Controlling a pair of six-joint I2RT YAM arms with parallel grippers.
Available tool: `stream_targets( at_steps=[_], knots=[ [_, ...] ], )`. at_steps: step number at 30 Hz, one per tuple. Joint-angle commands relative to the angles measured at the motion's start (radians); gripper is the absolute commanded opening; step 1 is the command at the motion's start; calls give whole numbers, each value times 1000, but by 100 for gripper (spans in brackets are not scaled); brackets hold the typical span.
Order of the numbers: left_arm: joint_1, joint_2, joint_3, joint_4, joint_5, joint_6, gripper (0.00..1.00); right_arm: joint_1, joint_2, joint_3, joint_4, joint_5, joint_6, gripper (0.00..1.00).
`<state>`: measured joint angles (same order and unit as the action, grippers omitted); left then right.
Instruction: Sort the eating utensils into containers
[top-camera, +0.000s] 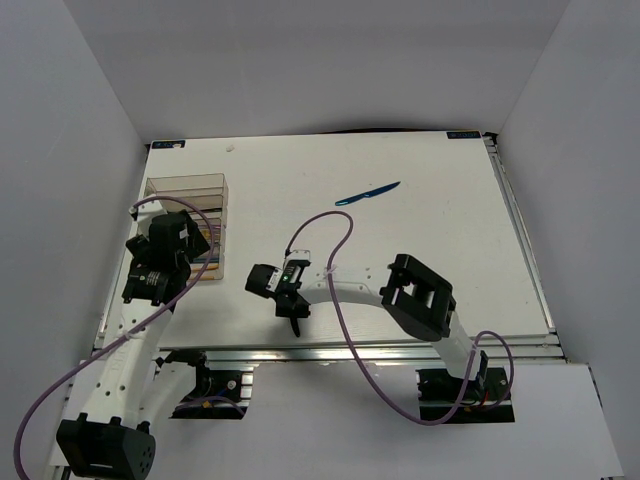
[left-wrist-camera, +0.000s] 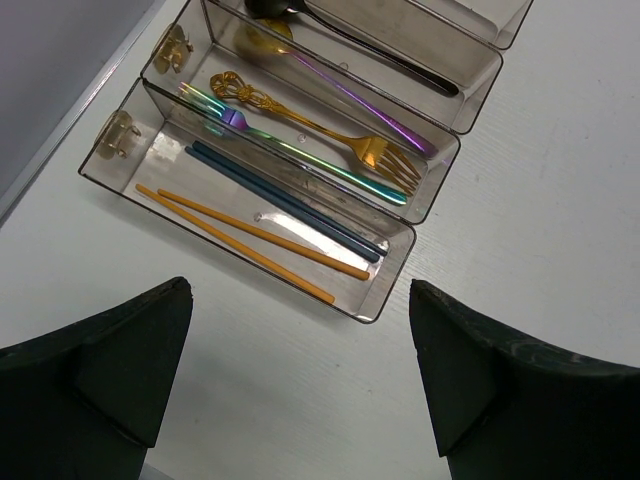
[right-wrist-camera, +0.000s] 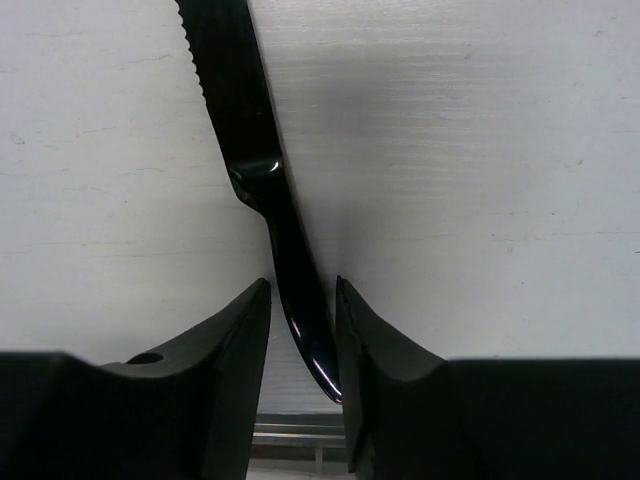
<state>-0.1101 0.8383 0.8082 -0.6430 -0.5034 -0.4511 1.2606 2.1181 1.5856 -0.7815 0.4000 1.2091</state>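
Observation:
A black knife (right-wrist-camera: 240, 110) with a serrated blade lies on the white table. Its handle runs between the fingers of my right gripper (right-wrist-camera: 303, 300). The right finger (right-wrist-camera: 365, 345) touches the handle, and a thin gap shows at the left finger (right-wrist-camera: 235, 335). From above, this gripper (top-camera: 295, 312) points down near the table's front edge. A blue knife (top-camera: 368, 193) lies further back. My left gripper (left-wrist-camera: 300, 380) hangs open just in front of the clear brownish containers (left-wrist-camera: 395, 268). They hold orange chopsticks (left-wrist-camera: 250, 240), blue sticks (left-wrist-camera: 290, 205), a rainbow fork (left-wrist-camera: 300, 155), a gold fork (left-wrist-camera: 300, 120) and a dark spoon (left-wrist-camera: 390, 55).
The organiser (top-camera: 185, 187) stands at the table's left edge, partly under the left arm (top-camera: 160, 262). A purple cable (top-camera: 335, 225) loops over the right arm. White walls close in the table on three sides.

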Motion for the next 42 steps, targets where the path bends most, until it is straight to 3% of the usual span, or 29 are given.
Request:
stream_targets(
  at_steps=[1,6,8,11,14,18,22,24,27,32,36,42],
  knots=[
    [6,-18,-6,19,20,12,98,-9,57,-107,-4,-49,50,36],
    [6,-12,-7,28,60,20,98,-23,13,-245,94,-89,-18,15],
    [6,-7,-7,29,71,23,98,-23,23,-243,76,-82,-54,14],
    [6,1,-7,34,101,29,98,-23,78,-199,5,-49,-128,1],
    [6,8,-6,48,174,20,98,-23,72,-213,-25,-24,-155,0],
    [4,22,-108,187,617,-96,98,-21,-12,-277,-15,6,-187,0],
    [-6,8,-308,483,857,-312,98,-21,-157,-318,43,46,-265,0],
    [-25,2,-395,676,907,-434,98,-21,-199,-340,91,46,-316,0],
    [-55,-16,-454,815,892,-538,98,-24,-234,-337,85,66,-354,0],
    [-206,-19,-523,966,768,-638,98,-24,-277,-342,108,62,-404,0],
    [-289,48,-526,965,684,-649,98,-24,-314,-346,134,65,-445,0],
    [-316,100,-586,988,622,-696,98,-29,-339,-337,159,56,-480,0]
  ],
)
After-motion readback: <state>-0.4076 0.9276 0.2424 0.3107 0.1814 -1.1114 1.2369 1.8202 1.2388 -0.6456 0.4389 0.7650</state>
